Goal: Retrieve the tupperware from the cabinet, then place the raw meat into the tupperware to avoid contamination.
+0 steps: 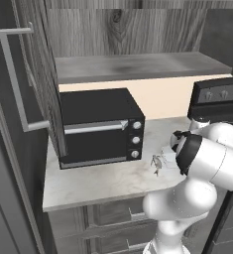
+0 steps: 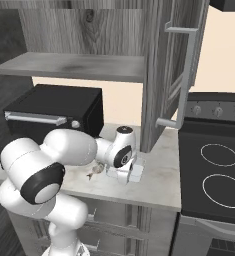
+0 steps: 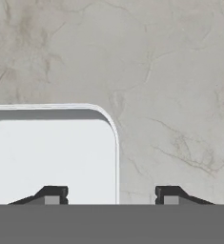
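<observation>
With fingers (image 3: 51, 194) spread and empty over the tupperware (image 3: 51, 157), now on the counter (image 3: 170, 71). Advisable next: lift clear, swing toward raw meat (image 1: 156, 162) at nine o'clock, descend squarely.

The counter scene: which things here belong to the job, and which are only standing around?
Belong to the job:
- tupperware, on the counter below the open end effector
- raw meat, on the counter beside the oven
- cabinet, door open

Standing around:
- toaster oven
- stove
</observation>
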You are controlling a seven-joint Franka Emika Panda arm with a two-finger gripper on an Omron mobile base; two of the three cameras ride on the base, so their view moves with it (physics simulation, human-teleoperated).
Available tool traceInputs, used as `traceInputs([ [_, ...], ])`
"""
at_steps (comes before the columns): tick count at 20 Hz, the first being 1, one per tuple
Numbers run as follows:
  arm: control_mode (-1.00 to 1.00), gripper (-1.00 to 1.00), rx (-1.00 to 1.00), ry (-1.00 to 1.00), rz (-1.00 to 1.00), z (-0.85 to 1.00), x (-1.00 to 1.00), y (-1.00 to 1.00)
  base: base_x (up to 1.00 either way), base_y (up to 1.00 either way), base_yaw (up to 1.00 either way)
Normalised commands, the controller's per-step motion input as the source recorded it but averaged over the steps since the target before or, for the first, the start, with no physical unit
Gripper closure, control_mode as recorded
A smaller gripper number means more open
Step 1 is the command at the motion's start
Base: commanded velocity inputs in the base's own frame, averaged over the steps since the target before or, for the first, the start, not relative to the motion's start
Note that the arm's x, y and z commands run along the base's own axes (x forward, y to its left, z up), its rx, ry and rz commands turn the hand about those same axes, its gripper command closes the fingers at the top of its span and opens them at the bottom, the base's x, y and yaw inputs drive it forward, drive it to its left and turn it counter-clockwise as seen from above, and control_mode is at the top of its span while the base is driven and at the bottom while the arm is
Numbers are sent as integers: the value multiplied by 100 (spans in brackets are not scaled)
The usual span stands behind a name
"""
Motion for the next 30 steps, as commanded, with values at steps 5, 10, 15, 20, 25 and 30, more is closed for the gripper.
traceInputs([
  [5, -100, -100, 0, 2, -1, 31, 0, -10, 0, 0, 0],
  [10, -100, -100, 2, 0, 1, 66, -4, -7, 0, 0, 0],
  [15, -100, -100, 5, 3, 11, 54, -14, 26, 0, 0, 0],
  [20, -100, -100, 9, 3, 17, 4, 9, 36, 0, 0, 0],
  [25, -100, -100, -3, 3, 35, -8, 2, 64, 0, 0, 0],
  [30, -100, -100, -8, 1, 30, -1, -29, 54, 0, 0, 0],
])
